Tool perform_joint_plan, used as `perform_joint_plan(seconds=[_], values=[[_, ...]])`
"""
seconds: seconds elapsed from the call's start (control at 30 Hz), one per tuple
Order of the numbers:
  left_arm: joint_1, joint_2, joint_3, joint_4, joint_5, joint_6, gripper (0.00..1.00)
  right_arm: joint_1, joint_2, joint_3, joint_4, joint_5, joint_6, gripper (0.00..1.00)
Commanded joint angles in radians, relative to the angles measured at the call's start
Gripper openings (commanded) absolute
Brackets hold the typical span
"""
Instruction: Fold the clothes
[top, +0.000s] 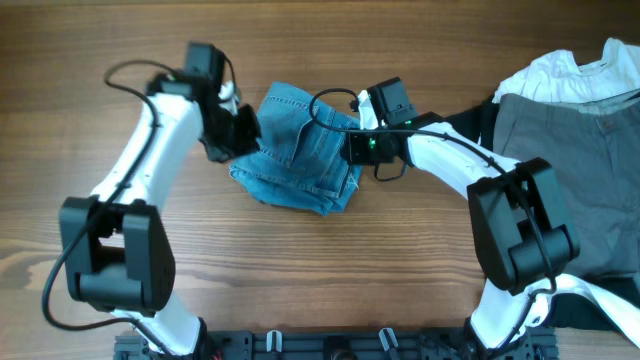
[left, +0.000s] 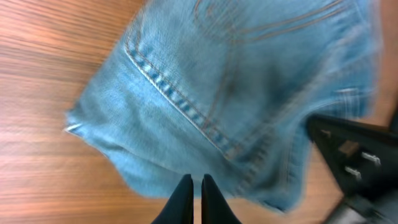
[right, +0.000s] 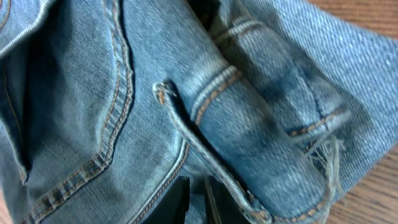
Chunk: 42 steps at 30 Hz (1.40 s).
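Note:
The light-blue denim jeans (top: 298, 152) lie folded into a compact bundle on the wooden table. My left gripper (top: 240, 130) sits at the bundle's left edge. In the left wrist view its fingers (left: 196, 185) are shut with nothing between them, tips just at the denim's edge (left: 236, 93). My right gripper (top: 347, 146) rests on the bundle's right side. In the right wrist view its fingers (right: 196, 194) are slightly open at a fold of denim (right: 93, 106) next to a frayed hem (right: 320, 152).
Grey trousers (top: 580, 170) lie at the right, with a white top (top: 575, 72) behind them and a black garment (top: 478, 122) at their left edge. Bare wooden table (top: 330, 270) lies in front of the jeans.

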Motion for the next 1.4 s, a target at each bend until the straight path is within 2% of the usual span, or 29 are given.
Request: perform_joint_plan(seconds=[0.0, 0.17, 0.3, 0.47, 0.57, 0.63, 0.67, 0.73, 0.77, 0.87, 0.97, 1.07, 1.13, 1.2, 1.3, 1.37], values=[[-0.022, -0.002, -0.219, 0.164, -0.037, -0.192, 0.04, 0.021, -0.021, -0.001, -0.073, -0.037, -0.030, 0.16], [-0.005, -0.002, -0.372, 0.397, -0.060, -0.285, 0.04, 0.040, -0.148, -0.001, -0.129, 0.011, -0.076, 0.19], [0.016, -0.002, -0.395, 0.605, -0.158, -0.228, 0.04, 0.039, -0.245, -0.001, -0.110, 0.021, -0.076, 0.23], [0.081, -0.002, -0.331, 0.673, -0.053, -0.197, 0.05, 0.039, -0.270, -0.001, -0.028, 0.021, -0.075, 0.27], [0.128, -0.002, -0.243, 0.615, 0.087, -0.150, 0.08, 0.039, -0.248, -0.001, 0.007, 0.048, -0.074, 0.27], [0.148, -0.004, -0.188, 0.543, 0.146, -0.144, 0.15, 0.040, -0.223, -0.001, 0.029, 0.077, -0.074, 0.24], [0.163, -0.008, -0.137, 0.459, 0.196, -0.133, 0.29, 0.040, -0.189, -0.001, 0.043, 0.076, -0.074, 0.20], [0.173, -0.014, -0.095, 0.373, 0.251, -0.102, 0.48, 0.040, -0.154, -0.001, 0.048, 0.077, -0.072, 0.14], [0.176, -0.021, -0.075, 0.313, 0.282, -0.092, 0.61, 0.039, -0.122, -0.001, 0.051, 0.077, -0.071, 0.11], [0.175, -0.048, -0.065, 0.178, 0.297, -0.090, 0.80, 0.039, -0.037, -0.001, 0.056, 0.075, -0.041, 0.09], [0.175, -0.071, -0.065, 0.078, 0.298, -0.061, 0.83, 0.039, 0.008, -0.001, 0.055, 0.052, -0.035, 0.08], [0.165, -0.132, -0.066, -0.001, 0.296, 0.045, 0.83, 0.039, 0.021, -0.001, 0.053, 0.038, -0.011, 0.08], [0.151, -0.194, -0.066, -0.050, 0.254, 0.061, 0.84, 0.039, 0.021, -0.001, 0.053, 0.038, 0.002, 0.08], [0.133, -0.257, -0.070, -0.079, 0.195, 0.033, 0.86, 0.039, 0.021, -0.001, 0.054, 0.038, 0.017, 0.08], [0.099, -0.320, -0.100, -0.076, 0.126, -0.079, 0.96, 0.039, 0.021, -0.001, 0.052, 0.037, 0.034, 0.08], [0.075, -0.325, -0.134, -0.064, 0.107, -0.153, 0.99, 0.040, 0.021, -0.001, 0.051, 0.038, 0.034, 0.08]])
